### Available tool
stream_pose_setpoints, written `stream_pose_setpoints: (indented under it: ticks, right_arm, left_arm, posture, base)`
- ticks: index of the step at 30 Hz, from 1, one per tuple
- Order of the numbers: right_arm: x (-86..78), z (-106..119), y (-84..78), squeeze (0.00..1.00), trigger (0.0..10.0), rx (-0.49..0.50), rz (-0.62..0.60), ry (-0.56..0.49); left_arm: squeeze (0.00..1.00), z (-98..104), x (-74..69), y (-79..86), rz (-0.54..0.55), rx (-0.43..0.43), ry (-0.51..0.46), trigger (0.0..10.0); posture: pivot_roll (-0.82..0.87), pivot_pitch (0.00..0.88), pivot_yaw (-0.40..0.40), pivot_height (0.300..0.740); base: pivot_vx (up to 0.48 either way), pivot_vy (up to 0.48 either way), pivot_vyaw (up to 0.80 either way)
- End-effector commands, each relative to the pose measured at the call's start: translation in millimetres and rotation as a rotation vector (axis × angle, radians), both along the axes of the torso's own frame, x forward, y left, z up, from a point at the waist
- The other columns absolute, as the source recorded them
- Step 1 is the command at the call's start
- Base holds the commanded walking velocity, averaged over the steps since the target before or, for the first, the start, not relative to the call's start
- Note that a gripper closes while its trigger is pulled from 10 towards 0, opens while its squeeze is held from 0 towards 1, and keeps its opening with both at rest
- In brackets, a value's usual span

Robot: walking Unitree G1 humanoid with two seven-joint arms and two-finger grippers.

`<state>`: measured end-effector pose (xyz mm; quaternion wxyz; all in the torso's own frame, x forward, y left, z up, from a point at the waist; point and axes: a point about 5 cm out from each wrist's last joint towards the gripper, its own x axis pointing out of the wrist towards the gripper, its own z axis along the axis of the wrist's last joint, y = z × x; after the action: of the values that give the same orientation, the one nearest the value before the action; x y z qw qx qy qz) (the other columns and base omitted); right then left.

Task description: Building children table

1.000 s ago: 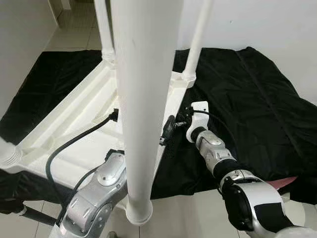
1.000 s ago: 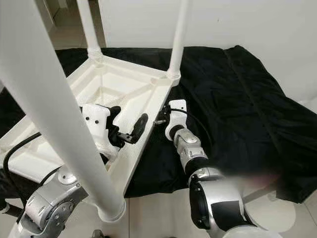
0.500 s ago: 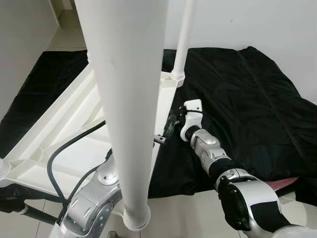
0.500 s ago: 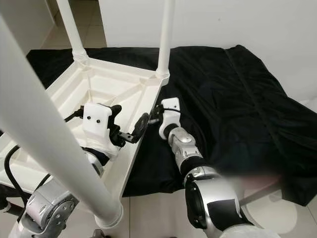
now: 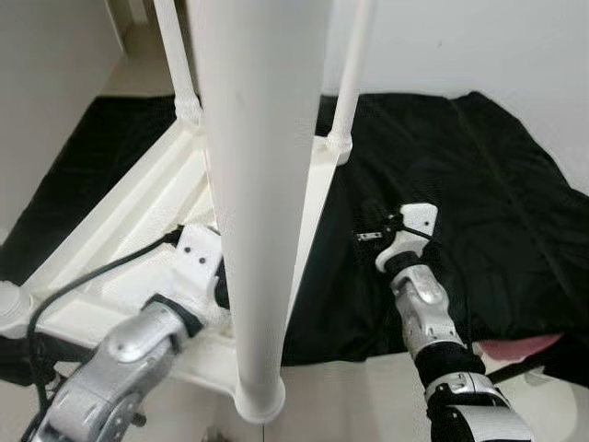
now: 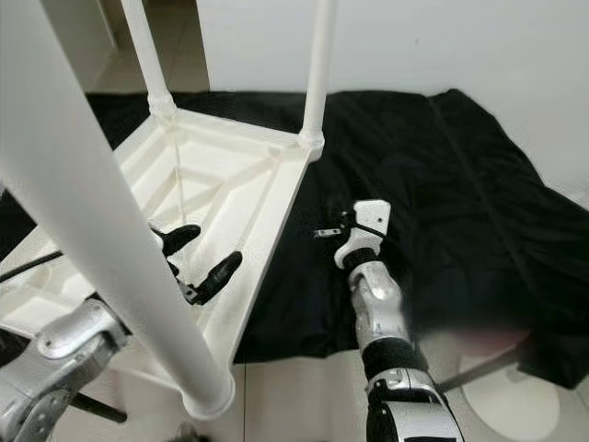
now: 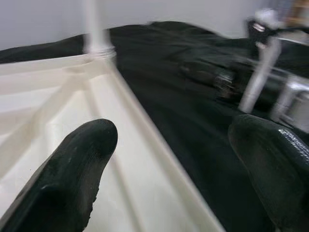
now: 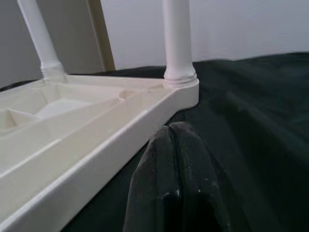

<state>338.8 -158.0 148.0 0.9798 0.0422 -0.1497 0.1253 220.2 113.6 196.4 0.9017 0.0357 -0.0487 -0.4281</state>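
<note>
One white plastic children's table point(image 6: 230, 175) lies upside down on a black cloth point(image 6: 460, 203) spread over a raised table top point(image 6: 304, 396), beside a white wall point(image 6: 442, 46). Three round, smooth legs show plainly: a near leg point(image 6: 101, 249) rising thick across the head views, a far right leg point(image 6: 317, 74) seated in its corner socket, and a far left leg point(image 6: 147, 55); the socket of a fourth point(image 5: 11, 304) peeks in at the left edge. The underside is a shallow tray of moulded ribs with nothing lying in it. The left tool point(image 6: 198, 262) hovers above the right-hand rim of the underside, its two black rubbery fingers point(image 7: 77, 169) spread apart and grasping nothing. The right tool point(image 5: 368, 230) hangs over the cloth just beside the table's edge, its fingers point(image 8: 176, 183) pressed together, empty
</note>
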Motion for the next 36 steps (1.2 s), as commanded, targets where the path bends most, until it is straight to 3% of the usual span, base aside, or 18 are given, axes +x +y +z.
stream_pose_setpoints:
  ticks: [1, 5, 10, 11, 14, 15, 20, 21, 26, 31, 36]
  right_arm:
    - [-9.6, 2, -11.5, 0.0, 10.0, -0.011, 0.01, -0.007]
    - [-16.3, 3, -17.0, 0.0, 10.0, -0.02, 0.016, -0.009]
    - [-33.2, 0, -24.1, 0.0, 10.0, -0.041, 0.016, 0.014]
    - [-35.2, 0, -23.8, 0.0, 10.0, -0.042, 0.018, 0.018]
    - [-36.9, 0, -23.5, 0.0, 10.0, -0.041, 0.02, 0.022]
    - [-39.2, 1, -22.0, 0.0, 10.0, -0.039, 0.024, 0.028]
    - [-40.2, 2, -20.8, 0.0, 10.0, -0.037, 0.029, 0.034]
    - [-40.9, 2, -20.6, 0.0, 10.0, -0.038, 0.032, 0.038]
    - [-46.0, -2, -24.6, 0.0, 10.0, -0.061, 0.042, 0.067]
    - [-47.6, -3, -25.3, 0.0, 10.0, -0.066, 0.043, 0.074]
    - [-48.0, -3, -24.8, 0.0, 10.0, -0.074, 0.052, 0.089]
  left_arm:
    - [0.0, -10, -4.0, 9.0, -0.082, 0.04, 0.043, 10.0]
    - [0.0, -15, -3.1, 15.2, -0.112, 0.068, 0.063, 10.0]
    - [0.0, -34, -2.8, 37.9, -0.216, 0.186, 0.126, 10.0]
    - [0.97, -40, -0.2, 43.2, -0.217, 0.213, 0.149, 10.0]
    - [0.97, -43, 1.7, 46.7, -0.216, 0.23, 0.163, 10.0]
    - [1.0, -52, 3.2, 57.0, -0.227, 0.261, 0.197, 10.0]
    - [1.0, -57, 2.8, 65.9, -0.229, 0.284, 0.205, 10.0]
    - [0.0, -57, 2.4, 69.6, -0.23, 0.281, 0.215, 10.0]
    - [0.0, -51, -14.3, 88.7, -0.305, 0.282, 0.285, 10.0]
    - [0.0, -49, -18.5, 91.4, -0.319, 0.272, 0.299, 10.0]
    - [0.0, -54, -20.3, 97.9, -0.303, 0.345, 0.265, 10.0]
  posture:
    - [0.06, 0.085, 0.039, 0.74]
    - [0.05, 0.081, 0.041, 0.74]
    - [0.04, 0.068, 0.045, 0.74]
    - [0.04, 0.064, 0.044, 0.74]
    - [0.04, 0.064, 0.044, 0.74]
    - [0.04, 0.048, 0.047, 0.74]
    - [0.04, 0.044, 0.048, 0.74]
    - [0.04, 0.041, 0.048, 0.74]
    - [0.05, 0.038, 0.046, 0.74]
    - [0.05, 0.038, 0.045, 0.74]
    - [0.06, 0.035, 0.038, 0.74]
  base:
    - [0.0, 0.0, 0.0]
    - [0.0, 0.0, 0.0]
    - [0.0, 0.0, 0.0]
    - [0.0, 0.0, 0.0]
    - [0.0, 0.0, 0.0]
    - [0.0, 0.0, 0.0]
    - [0.0, 0.0, 0.0]
    - [0.0, 0.0, 0.0]
    - [0.0, 0.0, 0.0]
    - [0.0, 0.0, 0.0]
    - [0.0, 0.0, 0.0]
